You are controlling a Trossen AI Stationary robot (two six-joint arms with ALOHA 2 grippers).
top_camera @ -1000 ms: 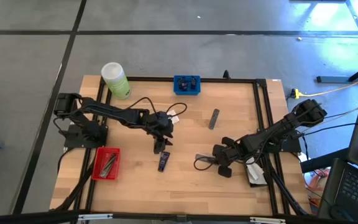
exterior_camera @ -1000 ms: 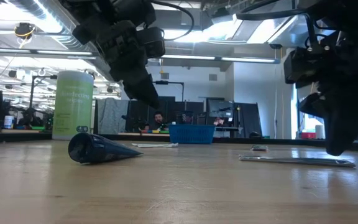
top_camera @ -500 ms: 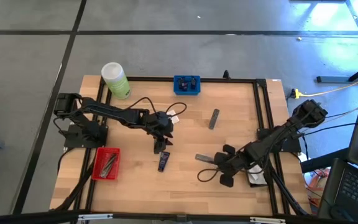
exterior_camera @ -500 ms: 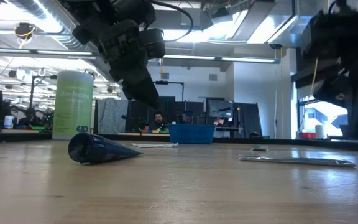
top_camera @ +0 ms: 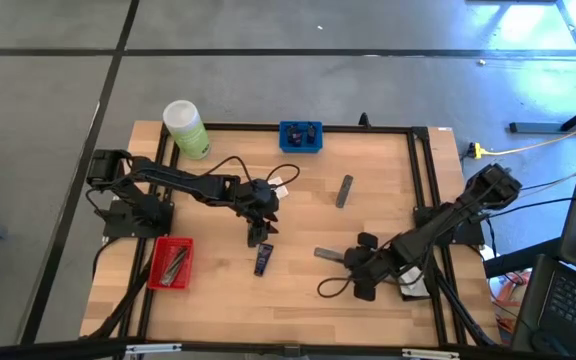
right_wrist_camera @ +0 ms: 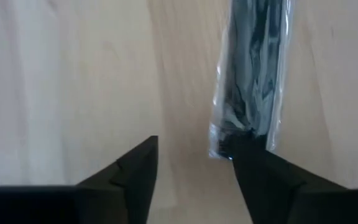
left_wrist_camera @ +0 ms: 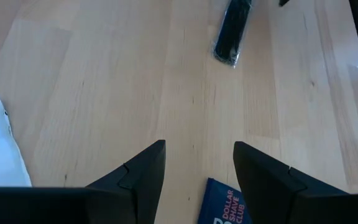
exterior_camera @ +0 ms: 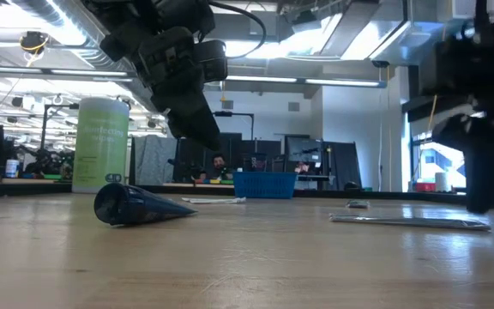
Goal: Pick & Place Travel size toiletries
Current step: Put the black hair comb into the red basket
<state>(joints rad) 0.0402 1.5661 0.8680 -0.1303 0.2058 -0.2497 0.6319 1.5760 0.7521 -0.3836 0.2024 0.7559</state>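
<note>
the clear packet [right_wrist_camera: 252, 81] lies flat on the worktop [top_camera: 298, 300] toward its right edge, just ahead of the right hand [right_wrist_camera: 194, 168], fingers spread, nothing held. best to centre over it before closing. left hand [left_wrist_camera: 194, 174] hangs released mid-worktop above the navy tube [top_camera: 262, 262].

Wooden tabletop [top_camera: 218, 300]: green bottle [top_camera: 185, 128] at 11, blue tray [top_camera: 300, 136] at 12, red tray [top_camera: 171, 262] at 8, navy tube [top_camera: 263, 260] near center, grey tube [top_camera: 344, 190] around 1.

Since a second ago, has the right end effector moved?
Yes. In the high view the right end effector has shifted toward the table's near edge, away from the blue tray, and now sits beside the clear packet.
</note>
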